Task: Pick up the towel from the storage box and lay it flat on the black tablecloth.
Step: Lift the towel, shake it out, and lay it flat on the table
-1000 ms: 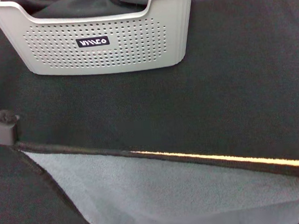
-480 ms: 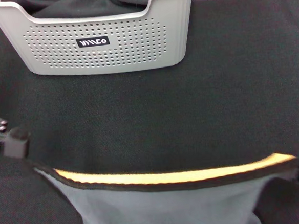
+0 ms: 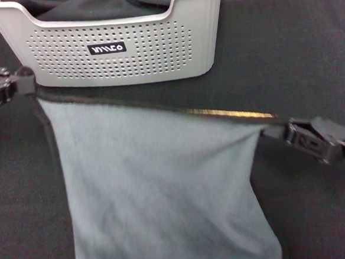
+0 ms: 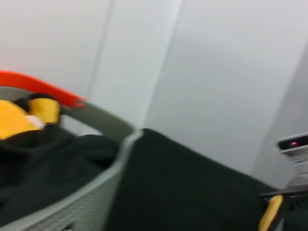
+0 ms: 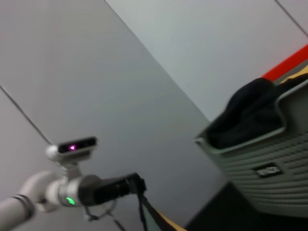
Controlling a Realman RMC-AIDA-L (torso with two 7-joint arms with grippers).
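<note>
Black tablecloth (image 3: 286,56) covers the worktop. Storage box (image 3: 155,53) at the far edge, dark cloth (image 3: 104,2) inside. Towel (image 3: 158,184) hangs stretched above the tablecloth, grey side showing. Left hand (image 3: 24,82) and right hand (image 3: 279,131) each pinch a top corner.

Black tablecloth (image 3: 286,56) spread across the whole surface.
Storage box (image 3: 116,47) standing directly on it, at the far edge.

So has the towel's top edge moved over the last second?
Yes. The towel has its black-stitched top edge now just below the storage box, far closer than before, stretched between the left gripper and right gripper.
</note>
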